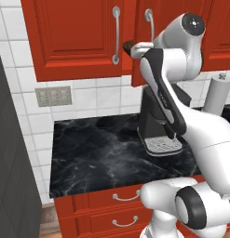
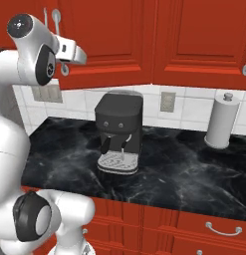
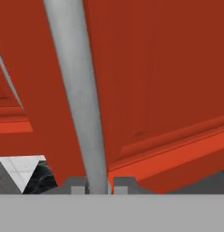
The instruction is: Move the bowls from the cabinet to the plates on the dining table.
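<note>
One door handle (image 3: 81,104) held: my claw (image 3: 97,186) is pinched nearly closed on its lower end, a finger on either side. Step, as I judge it: swing this cabinet (image 1: 74,37) door wide. Method: pull along the hinge's arc, wrist square, grip kept firm so the bar cannot slip. Cabinet: red, panelled, curved silver handles, on the wall above the black worktop (image 1: 98,153). Right door ajar.
</note>
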Motion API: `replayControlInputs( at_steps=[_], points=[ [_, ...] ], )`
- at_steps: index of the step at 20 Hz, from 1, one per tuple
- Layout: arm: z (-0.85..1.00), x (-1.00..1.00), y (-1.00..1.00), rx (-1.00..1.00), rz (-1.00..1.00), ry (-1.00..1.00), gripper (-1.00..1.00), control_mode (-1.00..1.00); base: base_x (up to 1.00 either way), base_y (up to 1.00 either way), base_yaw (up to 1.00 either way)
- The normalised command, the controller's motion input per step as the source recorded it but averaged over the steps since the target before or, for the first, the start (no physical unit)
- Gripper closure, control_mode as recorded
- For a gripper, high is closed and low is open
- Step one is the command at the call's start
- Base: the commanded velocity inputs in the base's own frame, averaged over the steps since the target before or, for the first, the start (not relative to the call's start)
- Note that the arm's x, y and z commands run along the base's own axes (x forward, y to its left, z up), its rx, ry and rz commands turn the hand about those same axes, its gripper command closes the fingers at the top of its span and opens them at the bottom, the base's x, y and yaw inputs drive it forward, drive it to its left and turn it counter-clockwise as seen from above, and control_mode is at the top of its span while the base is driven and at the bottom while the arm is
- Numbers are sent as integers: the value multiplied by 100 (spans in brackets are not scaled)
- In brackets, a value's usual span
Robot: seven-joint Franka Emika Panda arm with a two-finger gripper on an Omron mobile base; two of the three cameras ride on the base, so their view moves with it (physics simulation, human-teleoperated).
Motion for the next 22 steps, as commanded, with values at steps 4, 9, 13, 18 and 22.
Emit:
replayControlInputs(
  at_steps=[4, 9, 13, 18, 22],
  points=[
    [-8, -37, -47, 2, 0, 0, 100, -100, 0, 0, 0],
    [-8, -28, -48, 3, 0, 0, 100, -100, 0, 0, 0],
    [-10, -33, -52, 3, 0, 0, 100, -100, 0, 0, 0],
    [-15, -42, -61, 3, 0, 0, 100, -100, 0, 0, 0],
    [-21, -31, -66, 1, 0, 0, 100, -100, 0, 0, 0]
  ],
)
